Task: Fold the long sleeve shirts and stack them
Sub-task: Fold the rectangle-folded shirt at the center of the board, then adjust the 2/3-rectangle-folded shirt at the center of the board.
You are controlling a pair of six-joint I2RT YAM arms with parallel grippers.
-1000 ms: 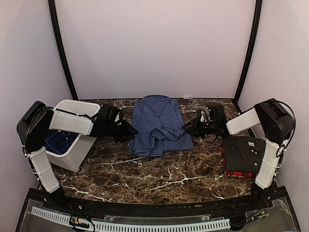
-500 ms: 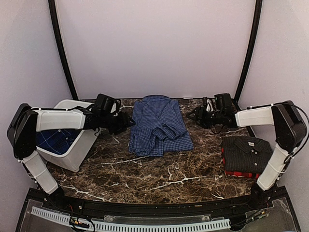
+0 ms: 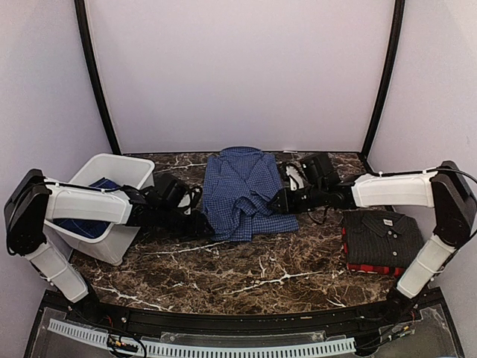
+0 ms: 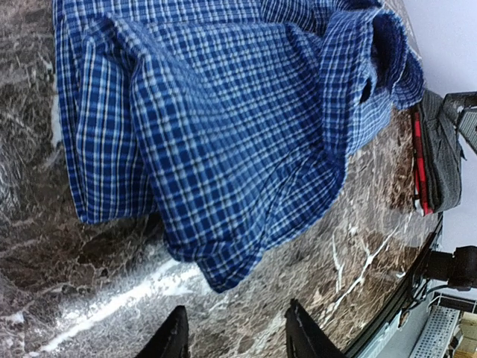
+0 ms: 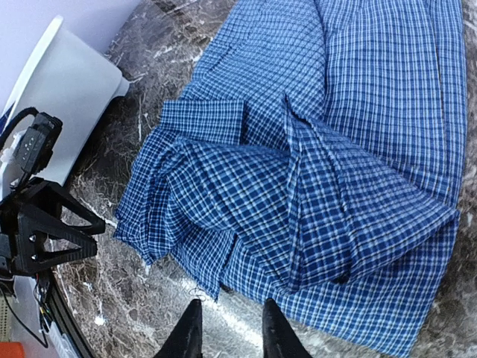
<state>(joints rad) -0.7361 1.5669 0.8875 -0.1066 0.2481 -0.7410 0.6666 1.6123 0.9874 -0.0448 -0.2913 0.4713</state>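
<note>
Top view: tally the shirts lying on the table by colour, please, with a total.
Blue-and-white check shirt: 1
Black pinstripe shirt: 1
Red-and-black plaid shirt: 1
Total: 3

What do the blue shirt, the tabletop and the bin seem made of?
Blue shirt: thin woven cloth, matte, soft creases. Tabletop: dark marble look, white veins, slight gloss; maybe laminate. Bin: white plastic, smooth, thin rigid walls.
</note>
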